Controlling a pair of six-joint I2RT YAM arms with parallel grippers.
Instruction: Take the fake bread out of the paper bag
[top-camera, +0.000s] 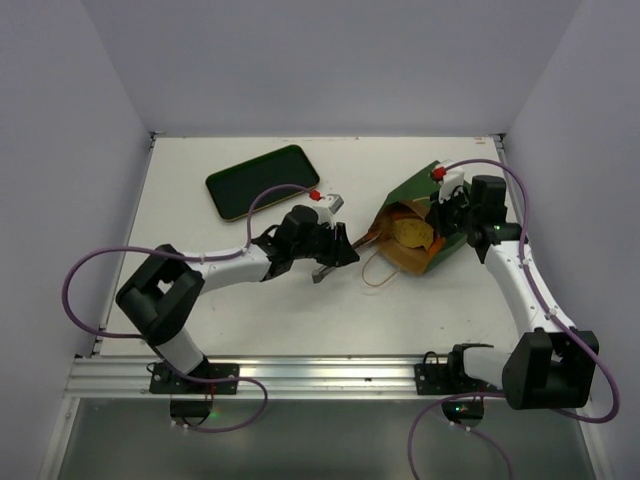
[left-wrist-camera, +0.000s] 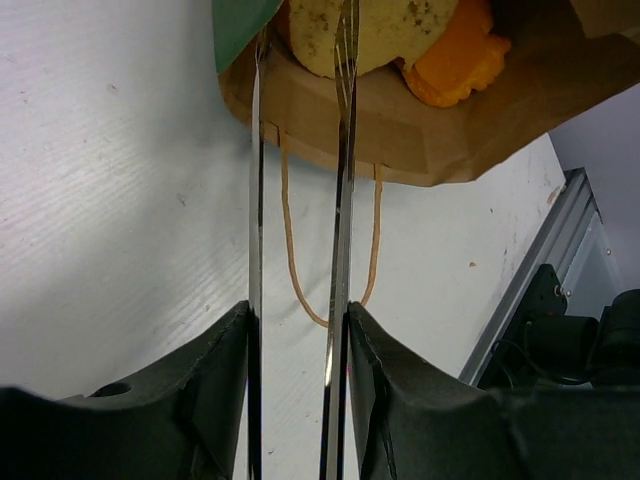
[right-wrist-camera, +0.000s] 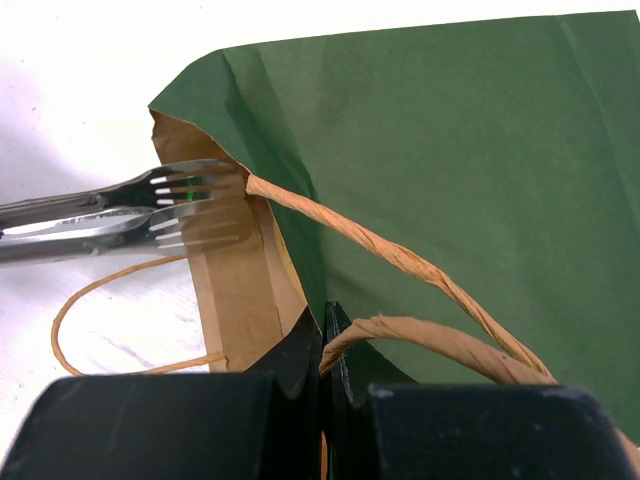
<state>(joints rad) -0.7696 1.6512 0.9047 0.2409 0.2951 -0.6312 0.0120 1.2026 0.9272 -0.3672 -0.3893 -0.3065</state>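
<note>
While right gripper (right-wrist-camera: 325, 352) pinches rim of paper bag (right-wrist-camera: 450, 130), left gripper (left-wrist-camera: 298, 330) clamps tongs (left-wrist-camera: 343, 180) at fake bread (left-wrist-camera: 400, 25)

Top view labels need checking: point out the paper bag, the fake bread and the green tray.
paper bag (top-camera: 418, 190), top view, green outer side
fake bread (top-camera: 410, 233), top view, pale roll in bag mouth
green tray (top-camera: 262, 181), top view, bare middle

The paper bag (top-camera: 418, 188) is dark green outside and plain brown kraft inside, its twisted string handles (right-wrist-camera: 400, 262) tan. The fake bread (top-camera: 412, 233) shows pale yellow with brown speckles beside bright orange. The tray (top-camera: 262, 181) is dark green with a thin paler edge; the table (top-camera: 250, 310) white; the tongs (left-wrist-camera: 343, 150) shiny silver. The left end effector (left-wrist-camera: 296, 310) and right end effector (right-wrist-camera: 322, 345) are black
</note>
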